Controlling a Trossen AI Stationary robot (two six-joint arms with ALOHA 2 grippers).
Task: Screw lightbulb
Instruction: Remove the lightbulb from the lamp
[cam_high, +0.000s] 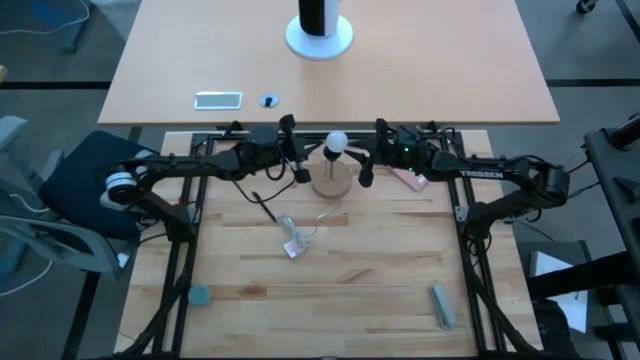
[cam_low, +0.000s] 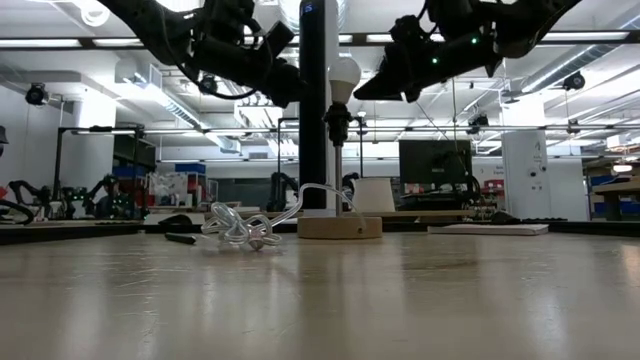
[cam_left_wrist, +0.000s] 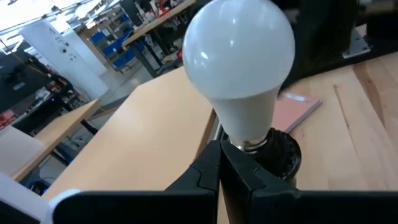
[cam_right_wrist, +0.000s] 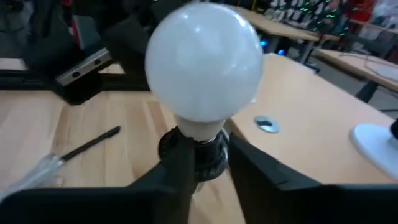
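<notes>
The white lightbulb (cam_high: 336, 141) stands upright with its silvery screw base (cam_left_wrist: 252, 144) in the black socket (cam_right_wrist: 208, 158). The socket tops a thin stem on a round wooden base (cam_low: 340, 227). My left gripper (cam_left_wrist: 219, 155) is shut. It comes level from the table's left, with its tips close by the socket. My right gripper (cam_right_wrist: 208, 155) is open and comes level from the right. Both fingers stand to the right of the socket, just under the bulb (cam_right_wrist: 204, 62). My left gripper's shut fingertips (cam_left_wrist: 219, 149) stand right in front of the socket (cam_left_wrist: 283, 155); I cannot tell whether they touch it. My right gripper's fingers (cam_right_wrist: 249, 171) point level at the socket from the right; whether either finger touches it, I cannot tell.
A clear cable (cam_low: 240, 230) lies coiled left of the wooden base, with a small clear packet (cam_high: 293, 247) nearer. A screwdriver (cam_right_wrist: 93, 143), a pink card (cam_high: 405, 178), a blue disc (cam_high: 200, 296) and a grey piece (cam_high: 442, 305) lie around. A white stand (cam_high: 320, 35) is far behind.
</notes>
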